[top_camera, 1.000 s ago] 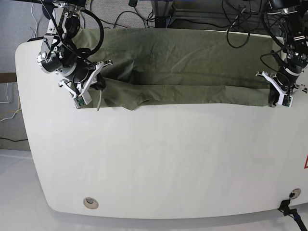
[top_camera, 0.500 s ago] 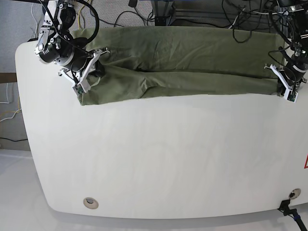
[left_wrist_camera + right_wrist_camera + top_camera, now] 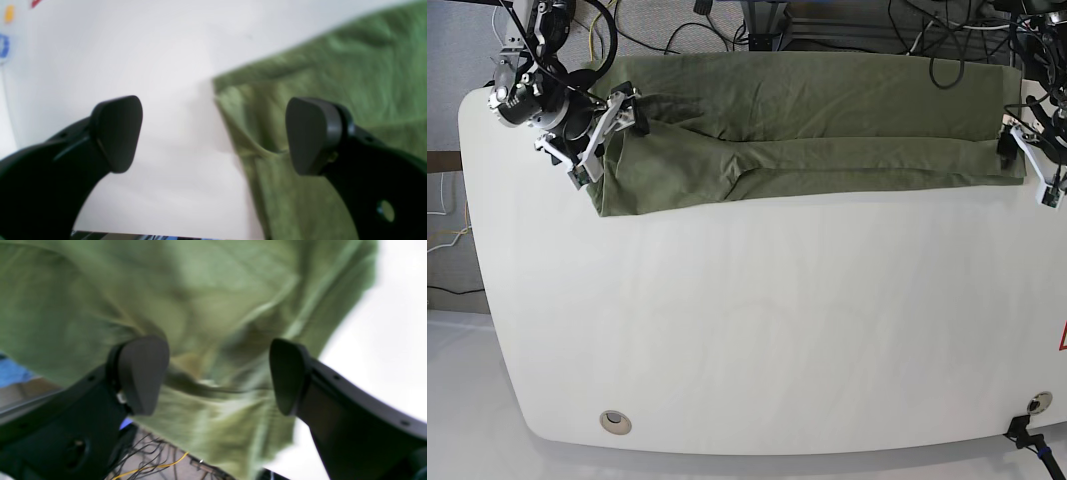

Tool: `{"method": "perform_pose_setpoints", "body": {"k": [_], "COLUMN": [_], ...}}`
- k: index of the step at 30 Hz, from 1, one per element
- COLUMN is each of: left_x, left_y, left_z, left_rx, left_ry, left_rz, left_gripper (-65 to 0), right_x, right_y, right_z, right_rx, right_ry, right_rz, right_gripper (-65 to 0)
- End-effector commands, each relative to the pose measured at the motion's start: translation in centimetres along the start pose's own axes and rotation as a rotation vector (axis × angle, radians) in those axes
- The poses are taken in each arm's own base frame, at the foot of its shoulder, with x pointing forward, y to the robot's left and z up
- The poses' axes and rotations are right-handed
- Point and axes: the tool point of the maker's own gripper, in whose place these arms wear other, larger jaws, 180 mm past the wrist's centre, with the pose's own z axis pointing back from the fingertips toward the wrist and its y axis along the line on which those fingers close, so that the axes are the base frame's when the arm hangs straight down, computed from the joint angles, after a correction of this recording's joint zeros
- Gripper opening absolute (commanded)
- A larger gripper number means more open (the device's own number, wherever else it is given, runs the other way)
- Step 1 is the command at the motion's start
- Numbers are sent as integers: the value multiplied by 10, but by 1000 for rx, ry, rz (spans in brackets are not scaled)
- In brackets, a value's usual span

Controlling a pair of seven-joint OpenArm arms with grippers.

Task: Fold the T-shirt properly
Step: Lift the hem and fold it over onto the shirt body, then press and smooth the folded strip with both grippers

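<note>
The olive-green T-shirt (image 3: 807,120) lies as a long folded band across the back of the white table (image 3: 767,320). My right gripper (image 3: 607,138) is open over the shirt's left end. In the right wrist view it (image 3: 217,375) hovers above rumpled cloth (image 3: 213,296) and holds nothing. My left gripper (image 3: 1029,155) is open at the shirt's right end. In the left wrist view it (image 3: 213,133) straddles the shirt's corner edge (image 3: 320,73); one finger is over bare table, the other over cloth.
Cables and equipment (image 3: 767,25) lie behind the table's back edge. A round grommet (image 3: 614,421) sits at the front left. A connector (image 3: 1032,405) and a red sticker (image 3: 1062,340) are at the right edge.
Both grippers moved toward the table's back, carrying the shirt's front edge with them. The band now lies flatter and further back, and both jaws stand open over it.
</note>
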Motion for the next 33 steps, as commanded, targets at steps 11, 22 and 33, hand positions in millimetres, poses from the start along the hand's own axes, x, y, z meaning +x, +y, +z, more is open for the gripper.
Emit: {"method": "perform_pose_setpoints", "body": {"k": [11,22,33], "left_x": [88,8,-19], "left_y": [-63,-105,-138], "left_z": [24,22,-37], "left_rx": [-113,-220,-313], "left_ry": [-294,-103,49], "left_rz": [-28,-4,-12], "left_gripper": [0,-650,-650], "right_x": [105,36,-6], "right_y": [14,61,14], "right_z": [-1,-25,-62], "right_rx": [45,151,91], "right_ry": [-329,-174,-96], "right_rz": [-50,-141,-224], "right_gripper": [-194,-650,-650]}}
